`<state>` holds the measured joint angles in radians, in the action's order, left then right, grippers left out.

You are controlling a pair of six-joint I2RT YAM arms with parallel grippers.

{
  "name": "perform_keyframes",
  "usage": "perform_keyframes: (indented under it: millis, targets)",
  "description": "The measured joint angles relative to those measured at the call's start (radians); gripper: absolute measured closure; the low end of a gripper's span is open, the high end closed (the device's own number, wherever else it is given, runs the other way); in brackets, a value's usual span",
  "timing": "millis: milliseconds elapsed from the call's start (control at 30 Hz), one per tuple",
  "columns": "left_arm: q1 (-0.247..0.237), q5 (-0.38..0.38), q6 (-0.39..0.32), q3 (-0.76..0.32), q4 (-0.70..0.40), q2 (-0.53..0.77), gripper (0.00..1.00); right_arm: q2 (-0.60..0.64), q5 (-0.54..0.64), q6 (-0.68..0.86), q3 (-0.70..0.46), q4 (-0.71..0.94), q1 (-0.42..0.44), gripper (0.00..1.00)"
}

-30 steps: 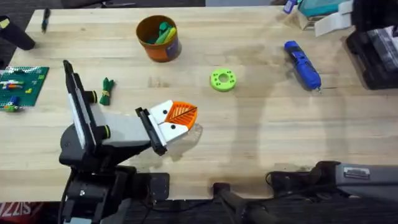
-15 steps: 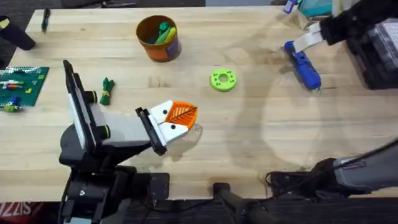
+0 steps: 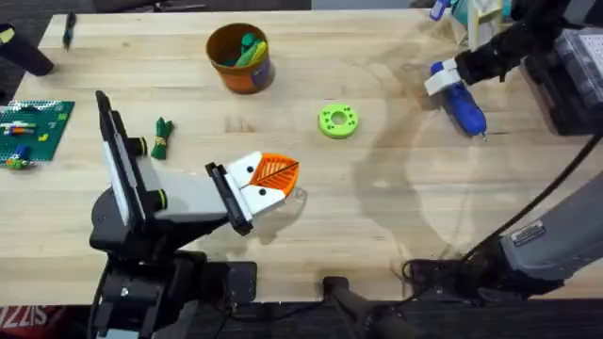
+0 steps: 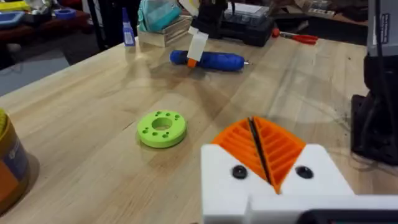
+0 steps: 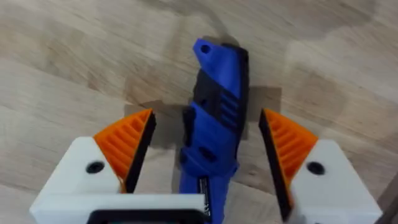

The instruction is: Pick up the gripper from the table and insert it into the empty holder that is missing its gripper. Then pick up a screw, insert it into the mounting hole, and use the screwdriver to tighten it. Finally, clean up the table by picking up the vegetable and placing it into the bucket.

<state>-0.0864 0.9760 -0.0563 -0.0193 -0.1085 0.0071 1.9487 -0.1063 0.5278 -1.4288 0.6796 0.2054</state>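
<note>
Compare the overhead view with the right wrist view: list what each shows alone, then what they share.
Overhead alone: the bucket, the vegetable, a green ring disc, a green brick plate, and the left hand, shut, orange pads together.

Right wrist alone: a close look at the right hand, open, with its orange pads either side of the tool, not touching it.

Both: the blue screwdriver lying on the wooden table.

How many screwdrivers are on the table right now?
1. The blue screwdriver lies at the far right of the table, between the open fingers of the right end effector. More could be hidden in the clutter beyond the table's right corner.
</note>
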Motion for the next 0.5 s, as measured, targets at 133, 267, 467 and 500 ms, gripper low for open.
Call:
perform_keyframes:
  millis: [133,267,467,500]
  targets:
    - [0.0,0.0,0.0,0.0,0.0,0.0,0.999,0.01,0.001,0.0,0.0,0.0,0.012,0.008]
    - [0.0,0.0,0.0,0.0,0.0,0.0,0.999,0.012,0.008,0.0,0.0,0.004,0.026,0.008]
    - [0.0,0.0,0.0,0.0,0.0,0.0,0.999,0.034,0.024,-0.013,0.0,0.007,0.035,0.008]
    - [0.0,0.0,0.0,0.0,0.0,0.0,0.999,0.034,0.024,-0.017,0.0,0.006,0.035,0.008]
